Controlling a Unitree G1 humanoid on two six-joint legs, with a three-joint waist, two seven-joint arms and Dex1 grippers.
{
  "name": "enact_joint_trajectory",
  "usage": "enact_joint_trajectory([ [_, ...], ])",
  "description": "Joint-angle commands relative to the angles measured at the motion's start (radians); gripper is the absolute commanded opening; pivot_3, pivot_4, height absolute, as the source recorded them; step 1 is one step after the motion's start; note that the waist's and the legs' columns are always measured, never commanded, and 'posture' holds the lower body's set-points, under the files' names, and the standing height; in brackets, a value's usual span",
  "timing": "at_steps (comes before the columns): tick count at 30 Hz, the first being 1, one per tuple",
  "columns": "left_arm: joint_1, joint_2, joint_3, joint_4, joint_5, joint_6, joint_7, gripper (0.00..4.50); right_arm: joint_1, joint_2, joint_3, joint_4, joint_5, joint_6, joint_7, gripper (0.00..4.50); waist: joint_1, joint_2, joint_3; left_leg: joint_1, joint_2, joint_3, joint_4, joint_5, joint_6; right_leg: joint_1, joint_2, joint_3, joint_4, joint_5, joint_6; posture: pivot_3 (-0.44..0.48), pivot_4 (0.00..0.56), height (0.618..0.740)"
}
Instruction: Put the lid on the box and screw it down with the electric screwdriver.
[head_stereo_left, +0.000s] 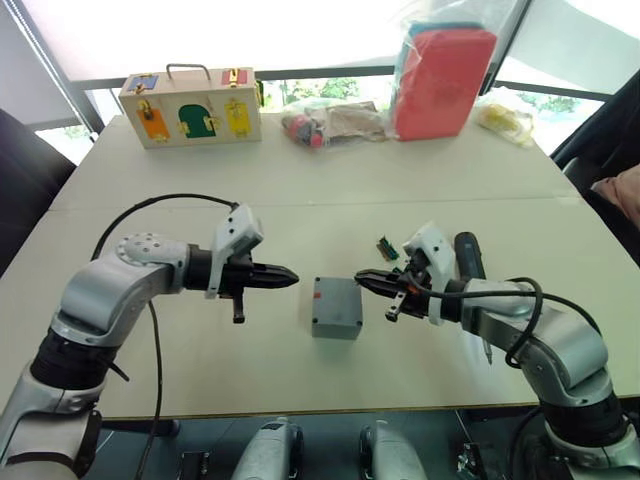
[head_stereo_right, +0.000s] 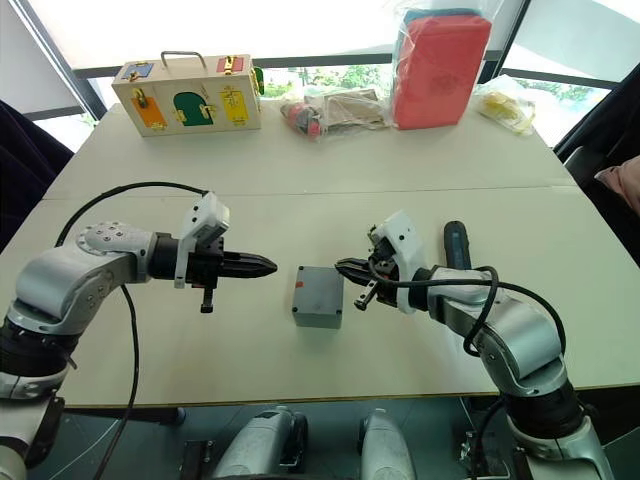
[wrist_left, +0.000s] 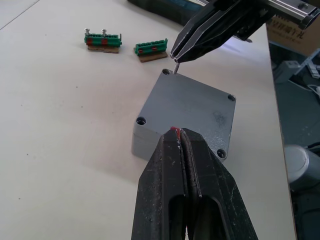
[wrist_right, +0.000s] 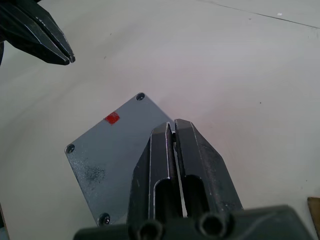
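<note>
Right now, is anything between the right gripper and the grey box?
Only the screw in its tips is. The right gripper hangs right by a corner of the lid sitting on the box, pinching a thin screw at a corner hole.

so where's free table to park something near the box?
Bare: the near strip in front of the box, and the wide middle band between it and the wooden box. Crowded: right of it, around the green connectors and the electric screwdriver.

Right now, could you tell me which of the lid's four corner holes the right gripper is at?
The hole nearest the green terminal blocks: the right gripper holds a thin screw upright over it. The other three are unattended.
</note>
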Motion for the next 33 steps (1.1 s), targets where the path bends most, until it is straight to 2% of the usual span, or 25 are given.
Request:
enact_joint_trajectory([
  [1,-0.01,-0.006,0.004,-0.025,-0.009,0.003,0.008,0.0,-0.007,-0.005,-0.008,0.0,-0.013,-0.032,-0.002,0.04,0.0,0.0,0.0,0.0,0.0,0.0,0.0,0.0,0.0,0.0,0.0,0.0,0.0,0.0,0.0,0.0,0.15,0.74],
  [33,0.009,-0.023,0.0,-0.027,-0.015,0.007,0.03,0.0,-0.029,0.012,0.005,-0.001,0.005,-0.03,0.003,0.04,0.0,0.0,0.0,0.0,0.0,0.0,0.0,0.0,0.0,0.0,0.0,0.0,0.0,0.0,0.0,0.0,0.15,0.74],
])
